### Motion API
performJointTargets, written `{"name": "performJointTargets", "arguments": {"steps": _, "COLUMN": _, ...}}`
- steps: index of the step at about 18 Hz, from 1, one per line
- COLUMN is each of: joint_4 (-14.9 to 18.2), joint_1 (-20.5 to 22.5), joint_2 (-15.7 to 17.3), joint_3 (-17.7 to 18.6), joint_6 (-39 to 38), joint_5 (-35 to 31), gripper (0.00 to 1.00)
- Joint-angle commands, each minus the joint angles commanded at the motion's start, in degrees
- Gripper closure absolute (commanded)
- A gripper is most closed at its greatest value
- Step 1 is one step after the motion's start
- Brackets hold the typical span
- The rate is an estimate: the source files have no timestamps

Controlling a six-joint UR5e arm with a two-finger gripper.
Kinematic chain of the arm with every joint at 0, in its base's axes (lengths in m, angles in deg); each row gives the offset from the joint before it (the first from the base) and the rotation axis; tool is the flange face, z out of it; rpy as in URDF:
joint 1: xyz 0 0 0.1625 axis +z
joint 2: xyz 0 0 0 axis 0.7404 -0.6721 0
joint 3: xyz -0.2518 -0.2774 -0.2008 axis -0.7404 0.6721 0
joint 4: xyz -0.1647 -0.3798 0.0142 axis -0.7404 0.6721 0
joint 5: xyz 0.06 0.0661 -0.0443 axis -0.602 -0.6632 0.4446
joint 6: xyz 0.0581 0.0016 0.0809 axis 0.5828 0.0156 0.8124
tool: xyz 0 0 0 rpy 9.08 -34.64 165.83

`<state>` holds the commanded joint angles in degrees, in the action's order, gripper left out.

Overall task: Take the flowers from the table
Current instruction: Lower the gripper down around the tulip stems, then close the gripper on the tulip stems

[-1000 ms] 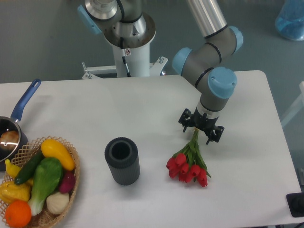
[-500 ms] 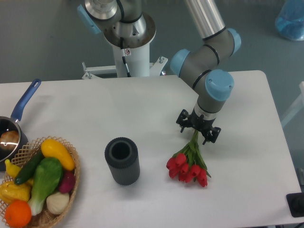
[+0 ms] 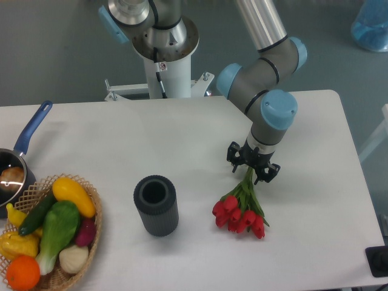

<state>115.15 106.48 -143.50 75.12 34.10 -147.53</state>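
Observation:
The flowers lie on the white table right of centre. They are a bunch of red tulip buds with green leaves, and the stems point up towards the arm. My gripper points straight down over the stem ends. Its black fingers stand on either side of the stems with a gap still between them. The fingertips are visible below the wrist. The buds rest flat on the table.
A dark grey cylinder vase stands left of the flowers. A wicker basket of vegetables sits at the front left corner. A blue-handled pan is at the left edge. The robot base is at the back.
The gripper has shifted slightly left over the stem ends and its fingers have drawn a little closer together. The flowers have not moved.

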Motion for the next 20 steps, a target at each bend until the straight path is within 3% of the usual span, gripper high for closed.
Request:
{"name": "performJointTargets", "arguments": {"steps": 13, "joint_4": -0.1, "joint_1": 0.0, "joint_2": 0.0, "joint_3": -0.8, "joint_6": -0.4, "joint_5": -1.7, "gripper": 0.71}}
{"name": "performJointTargets", "arguments": {"steps": 20, "joint_4": -0.2, "joint_1": 0.0, "joint_2": 0.0, "joint_3": -0.9, "joint_6": -0.4, "joint_5": -1.8, "gripper": 0.76}}
